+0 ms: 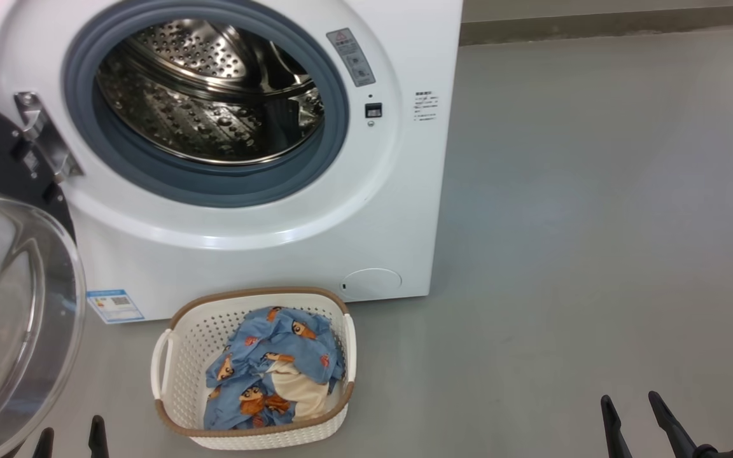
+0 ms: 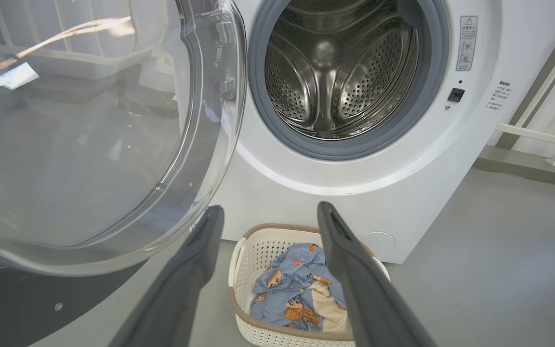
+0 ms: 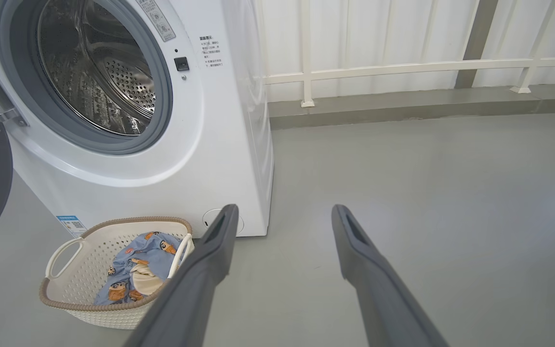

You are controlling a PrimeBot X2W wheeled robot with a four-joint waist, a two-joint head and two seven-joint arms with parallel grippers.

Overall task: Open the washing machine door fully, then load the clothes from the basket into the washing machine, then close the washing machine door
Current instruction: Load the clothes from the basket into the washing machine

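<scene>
Clothes (image 1: 274,369) are bunched up in the basket (image 1: 179,356), which sits on the floor (image 1: 564,254) right in front of the washing machine (image 1: 265,248), and the door (image 1: 16,305) is swung open to the left. Your left gripper (image 1: 70,434) and right gripper (image 1: 628,399) both have jaws spread wide, holding nothing. That bundle looks light, soft and floppy, so I'd pinch deep into the raised blue folds in the middle, or bits will probably trail and snag on the rim.
</scene>
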